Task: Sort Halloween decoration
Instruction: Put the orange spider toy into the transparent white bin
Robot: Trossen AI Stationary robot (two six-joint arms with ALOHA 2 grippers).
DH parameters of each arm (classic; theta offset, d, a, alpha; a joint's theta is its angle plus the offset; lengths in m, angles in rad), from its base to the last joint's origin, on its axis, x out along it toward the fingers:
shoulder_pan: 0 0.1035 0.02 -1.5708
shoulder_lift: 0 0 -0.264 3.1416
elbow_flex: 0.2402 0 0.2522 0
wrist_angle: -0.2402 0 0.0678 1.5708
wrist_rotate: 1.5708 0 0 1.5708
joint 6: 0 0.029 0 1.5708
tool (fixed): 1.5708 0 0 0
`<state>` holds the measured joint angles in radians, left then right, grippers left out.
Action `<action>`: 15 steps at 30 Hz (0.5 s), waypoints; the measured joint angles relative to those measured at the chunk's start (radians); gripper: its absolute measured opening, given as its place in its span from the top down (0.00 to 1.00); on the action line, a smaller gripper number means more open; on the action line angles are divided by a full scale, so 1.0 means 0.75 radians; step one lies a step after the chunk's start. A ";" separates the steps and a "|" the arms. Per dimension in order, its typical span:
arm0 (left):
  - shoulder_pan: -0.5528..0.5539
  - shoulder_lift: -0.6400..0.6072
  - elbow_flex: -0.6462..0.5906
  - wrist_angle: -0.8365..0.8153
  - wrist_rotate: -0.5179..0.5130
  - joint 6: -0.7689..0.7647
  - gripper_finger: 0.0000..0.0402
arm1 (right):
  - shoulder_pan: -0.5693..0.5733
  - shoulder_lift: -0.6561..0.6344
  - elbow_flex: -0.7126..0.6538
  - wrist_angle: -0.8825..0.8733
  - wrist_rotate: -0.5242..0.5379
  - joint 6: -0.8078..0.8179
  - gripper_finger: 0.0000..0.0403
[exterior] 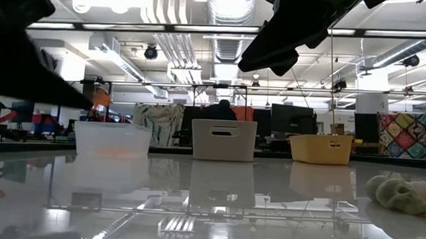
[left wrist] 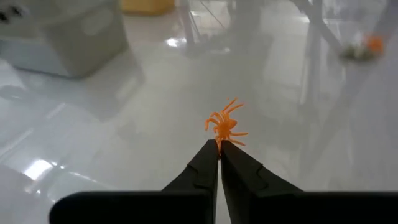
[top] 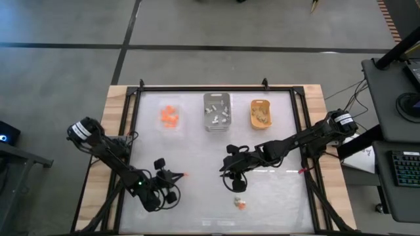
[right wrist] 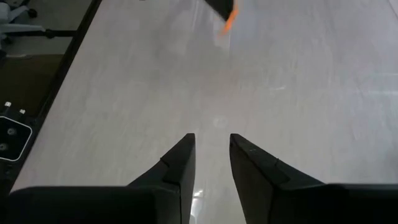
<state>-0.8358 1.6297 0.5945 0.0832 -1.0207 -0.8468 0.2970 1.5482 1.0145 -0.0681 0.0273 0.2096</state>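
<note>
Orange spider (left wrist: 224, 126): pinched at one leg by the closed left gripper (left wrist: 219, 147), lower left of the high view, presumably for carrying to the clear tray (top: 170, 117). Right gripper (right wrist: 211, 146): held narrowly parted and empty at frame centre, with remaining trinkets (top: 240, 203) lying just below it.

Open-plan lab: ceiling ducts (exterior: 229, 5), monitors (exterior: 292, 117)

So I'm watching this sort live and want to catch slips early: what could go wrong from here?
1. The left gripper pinches the orange spider only at one edge, by its fingertips; it could slip out on the way to the clear tray, where the orange pieces lie.
2. The right gripper hangs open with nothing in it, close by the skull and orange piece left on the table; a careless descent might knock them away.
</note>
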 joint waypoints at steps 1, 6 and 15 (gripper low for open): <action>0.005 -0.021 0.000 -0.012 -0.023 -0.002 1.00 | 0.000 0.000 0.000 0.000 0.000 0.000 0.78; 0.102 -0.169 0.000 -0.154 -0.102 -0.031 1.00 | 0.000 0.000 0.000 0.001 0.000 0.000 0.79; 0.650 -0.552 0.000 -0.820 -0.050 -0.004 1.00 | -0.001 0.000 0.000 0.007 0.001 -0.001 0.78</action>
<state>-0.3482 1.2154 0.5945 -0.5318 -1.0585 -0.8500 0.2962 1.5482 1.0145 -0.0630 0.0277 0.2091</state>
